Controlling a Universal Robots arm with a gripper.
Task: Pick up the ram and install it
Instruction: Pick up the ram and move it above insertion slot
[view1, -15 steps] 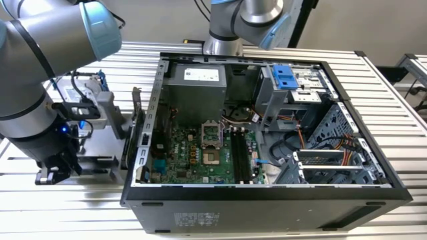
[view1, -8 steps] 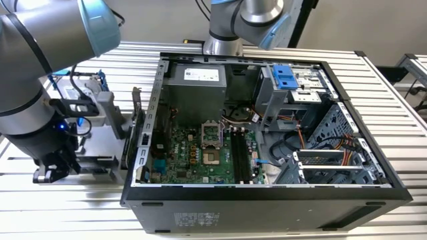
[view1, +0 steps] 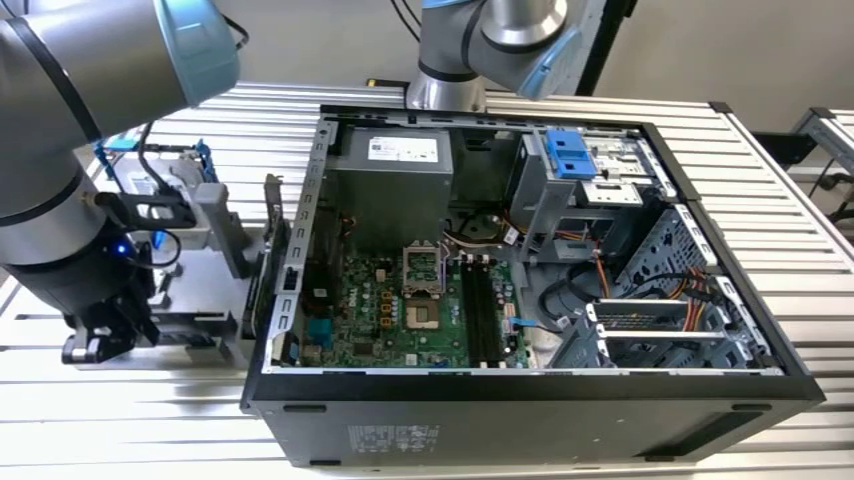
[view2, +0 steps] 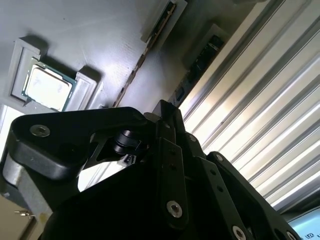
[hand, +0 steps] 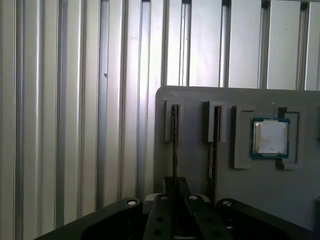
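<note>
The ram (hand: 174, 135) is a thin dark stick standing on edge in the outer slot of a grey holder plate (hand: 200, 100). In the second wrist view the ram (view2: 202, 55) runs straight into my fingertips. My gripper (hand: 175, 184) sits low over the plate, its jaws drawn together on the stick's near end. In the exterior view the gripper (view1: 100, 345) is at the view's left, beside the open computer case (view1: 534, 390). The motherboard's long black slots (view1: 481, 310) lie inside the case.
A second stick (hand: 214, 140) stands in the neighbouring slot, and a processor chip (hand: 270, 137) rests in a recess beyond it. A blue-framed drive (view1: 154, 165) stands at the plate's far end, and an upright card (view1: 274, 230) stands between the plate and the case. The table is ribbed metal (hand: 75, 100).
</note>
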